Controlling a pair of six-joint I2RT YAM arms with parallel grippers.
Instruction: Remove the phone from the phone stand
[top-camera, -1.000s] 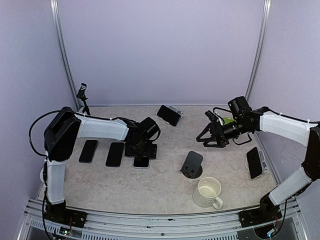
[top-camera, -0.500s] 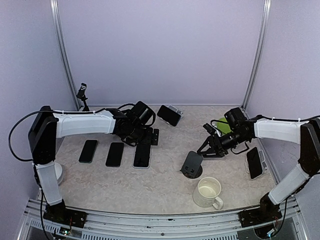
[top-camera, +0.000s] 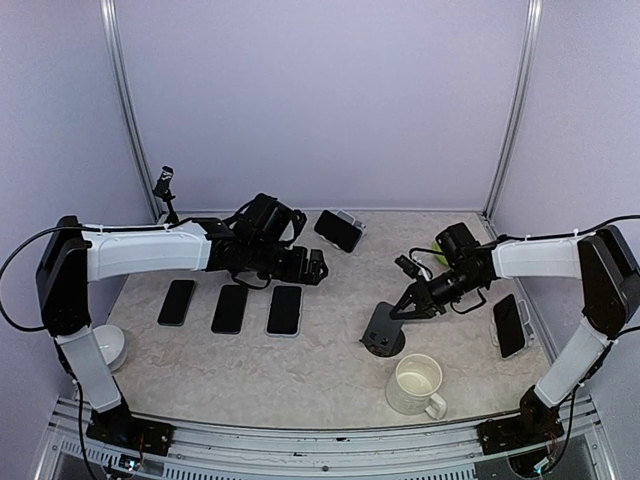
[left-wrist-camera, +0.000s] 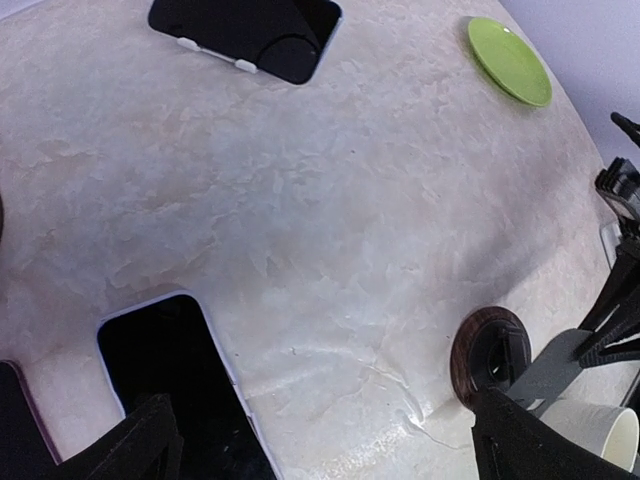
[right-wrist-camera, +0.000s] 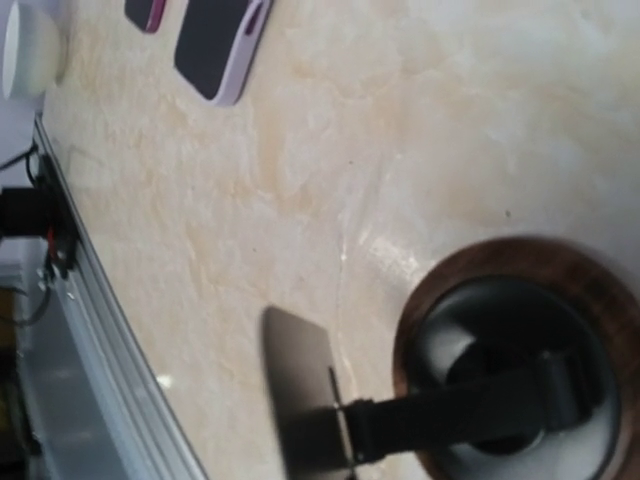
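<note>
A grey phone (top-camera: 384, 322) leans upright in a round wooden phone stand (top-camera: 383, 347) in the middle of the table. My right gripper (top-camera: 402, 303) reaches in from the right, and its fingers have come together on the phone's top edge. The right wrist view looks straight down on the phone (right-wrist-camera: 300, 390) and the stand's wooden rim (right-wrist-camera: 480, 290). My left gripper (top-camera: 313, 266) hovers open and empty left of the stand. Its view shows bare table, the stand (left-wrist-camera: 480, 350) and the phone (left-wrist-camera: 552, 372) at the right.
Three phones lie flat in a row (top-camera: 230, 308) at the left. Another phone rests on a stand at the back (top-camera: 340, 230) and one more at the right edge (top-camera: 509, 325). A white mug (top-camera: 415, 385) stands in front. A green plate (left-wrist-camera: 509, 60) lies behind.
My right gripper moved down and left to the grey phone and closed on its top edge. My left arm lifted off the flat phones and swung right, staying open.
</note>
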